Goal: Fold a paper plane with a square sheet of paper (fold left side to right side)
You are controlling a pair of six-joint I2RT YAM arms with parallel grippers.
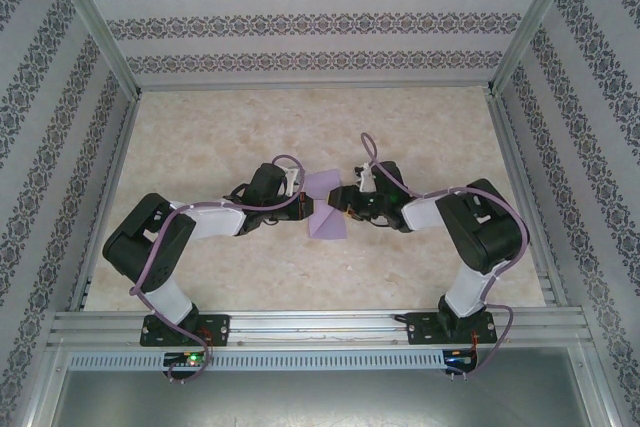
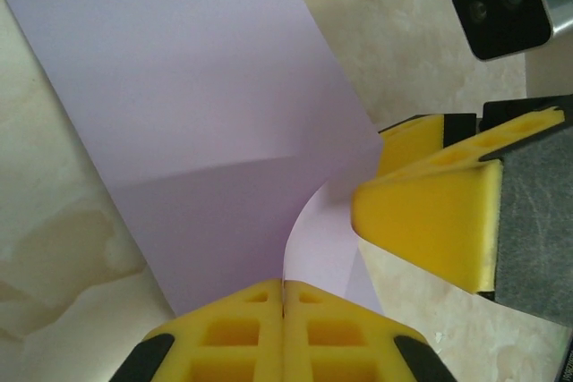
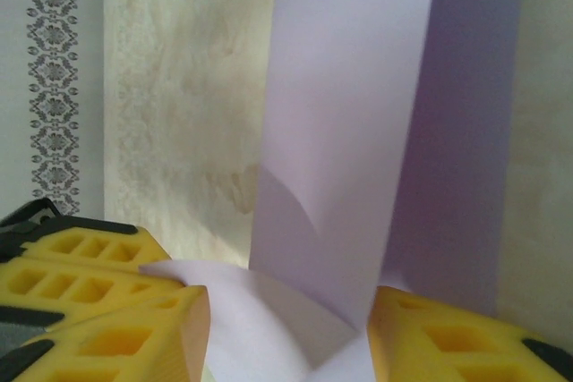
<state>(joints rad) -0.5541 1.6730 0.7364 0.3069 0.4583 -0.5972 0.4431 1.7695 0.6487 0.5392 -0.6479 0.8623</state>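
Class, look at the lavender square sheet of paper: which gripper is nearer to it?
Left, narrowly. The left gripper is shut on an edge of the square sheet of paper. The right gripper straddles a curled part, jaws apart, one finger seemingly touching it.

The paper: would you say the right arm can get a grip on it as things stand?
Probably yes: the paper stands between the open fingers of the right tool with nothing in the way, while the left tool, shut, pinches another edge.
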